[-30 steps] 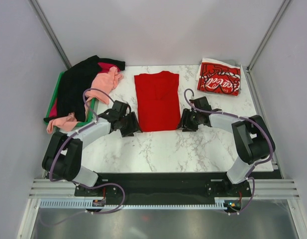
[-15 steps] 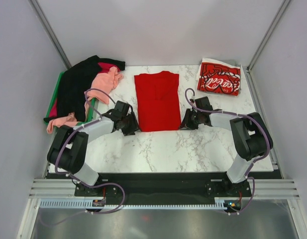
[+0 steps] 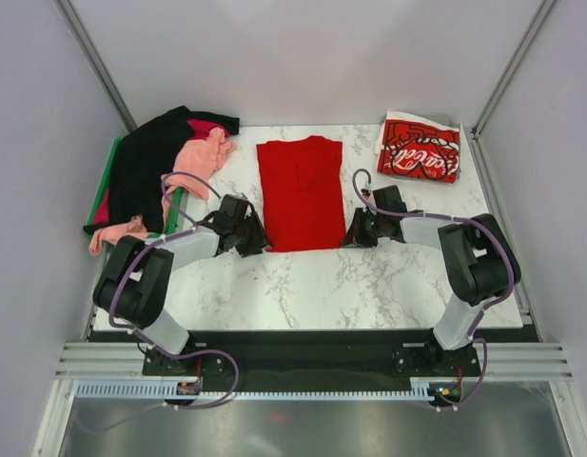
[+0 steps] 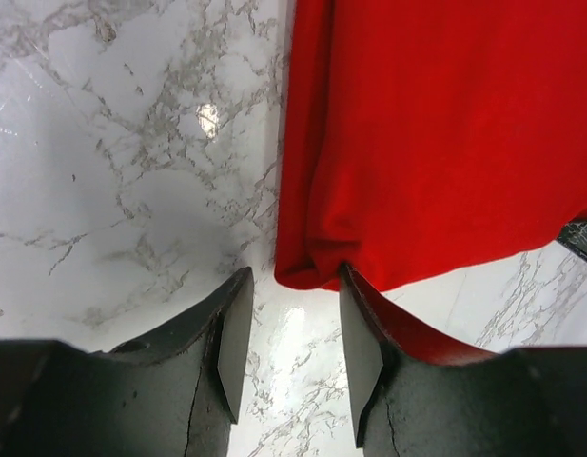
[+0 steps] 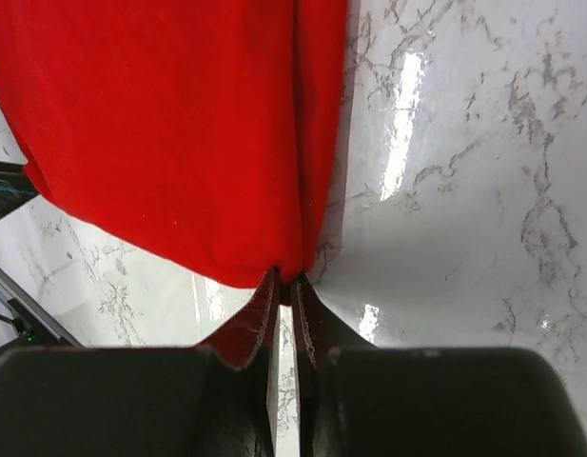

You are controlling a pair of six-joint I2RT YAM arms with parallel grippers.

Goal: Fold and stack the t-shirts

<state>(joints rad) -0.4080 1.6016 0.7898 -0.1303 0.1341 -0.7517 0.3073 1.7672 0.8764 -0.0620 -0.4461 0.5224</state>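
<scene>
A plain bright red t-shirt [image 3: 301, 193] lies folded into a long strip in the middle of the marble table. My left gripper [image 3: 256, 240] is open at its near left corner; in the left wrist view that corner [image 4: 317, 271] sits at the tips of my open gripper [image 4: 295, 286]. My right gripper [image 3: 353, 234] is shut on the near right corner [image 5: 288, 271], pinched between the fingertips [image 5: 270, 286]. A folded red Coca-Cola t-shirt [image 3: 420, 150] lies at the far right. Black [image 3: 150, 162], salmon-pink [image 3: 204, 152] and magenta [image 3: 205, 126] shirts are heaped at the far left.
A green plastic tray [image 3: 110, 162] under the heap of shirts sits at the table's left edge. Grey enclosure walls stand on three sides. Purple cables loop above both wrists.
Both grippers have closed in on the red shirt's near corners. The left gripper moved right and slightly away from me; the right gripper moved a little left.
</scene>
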